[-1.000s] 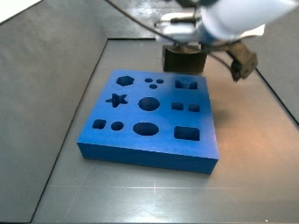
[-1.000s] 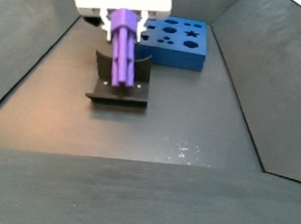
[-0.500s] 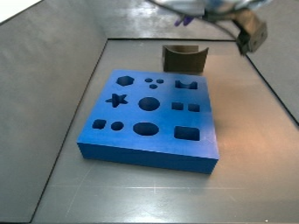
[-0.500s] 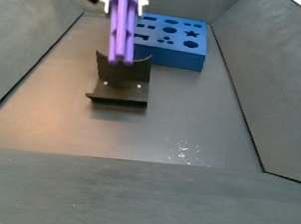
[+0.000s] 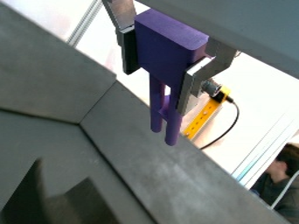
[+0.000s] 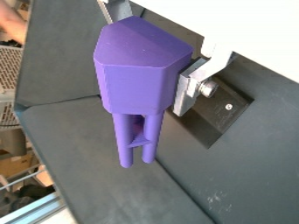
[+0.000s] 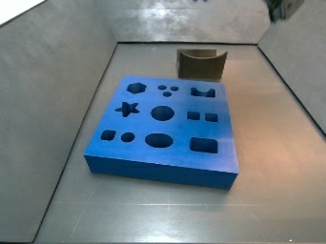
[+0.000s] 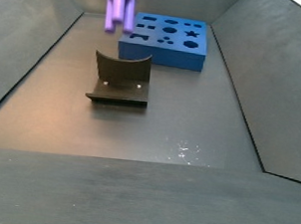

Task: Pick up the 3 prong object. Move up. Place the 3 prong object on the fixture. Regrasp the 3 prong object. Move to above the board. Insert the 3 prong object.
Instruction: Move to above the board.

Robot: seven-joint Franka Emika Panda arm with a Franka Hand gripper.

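My gripper (image 5: pixel 170 54) is shut on the 3 prong object (image 5: pixel 170 61), a light-purple piece whose prongs point down from the jaws. A silver finger (image 5: pixel 125 39) presses each side of its body. The object (image 6: pixel 138 74) and one finger (image 6: pixel 193 83) also show in a wrist view. In a side view only the object's lower part (image 8: pixel 120 6) shows, high above the fixture (image 8: pixel 121 79); the gripper is out of frame there. The fixture (image 7: pixel 201 63) stands behind the blue board (image 7: pixel 163 129), which lies flat with its holes up. The board (image 8: pixel 173 41) lies beyond the fixture.
Grey sloping walls (image 8: pixel 37 73) enclose the dark floor (image 8: pixel 164 135). A dark part of the arm (image 7: pixel 277 8) shows at a side view's upper right corner. A dark plate with a screw (image 6: pixel 222 109) lies below the held object in a wrist view.
My gripper has risen straight up with the 3 prong object, from the fixture's notch to high above it. The gripper has left both side views' upper edges.
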